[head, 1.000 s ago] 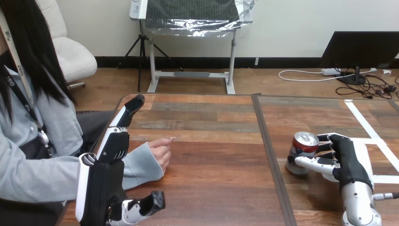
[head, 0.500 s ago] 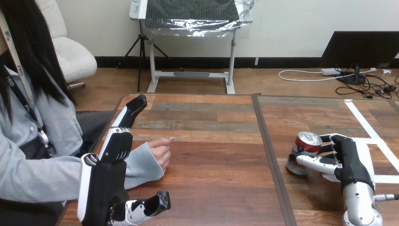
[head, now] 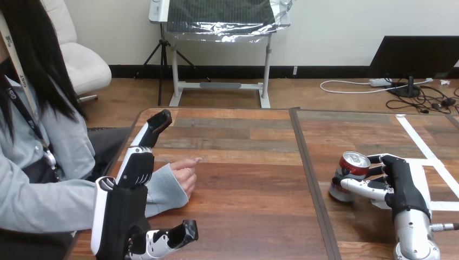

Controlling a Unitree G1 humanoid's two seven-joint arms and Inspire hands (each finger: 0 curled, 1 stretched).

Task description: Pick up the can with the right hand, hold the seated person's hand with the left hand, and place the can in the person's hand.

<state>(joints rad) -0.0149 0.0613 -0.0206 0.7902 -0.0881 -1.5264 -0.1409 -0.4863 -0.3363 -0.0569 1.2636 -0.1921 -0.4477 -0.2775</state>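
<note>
One can, one person's hand.
Your right hand wraps the tilted can; your left hand, straight-fingered, holds nothing.

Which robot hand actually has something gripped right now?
The right hand: its fingers and thumb curl round the can. The left hand is open, its fingers straight beside the person's sleeve, gripping nothing.

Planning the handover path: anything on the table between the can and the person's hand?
Nothing visible. Bare table lies between the can, gripped by the right hand, and the person's hand.
</note>
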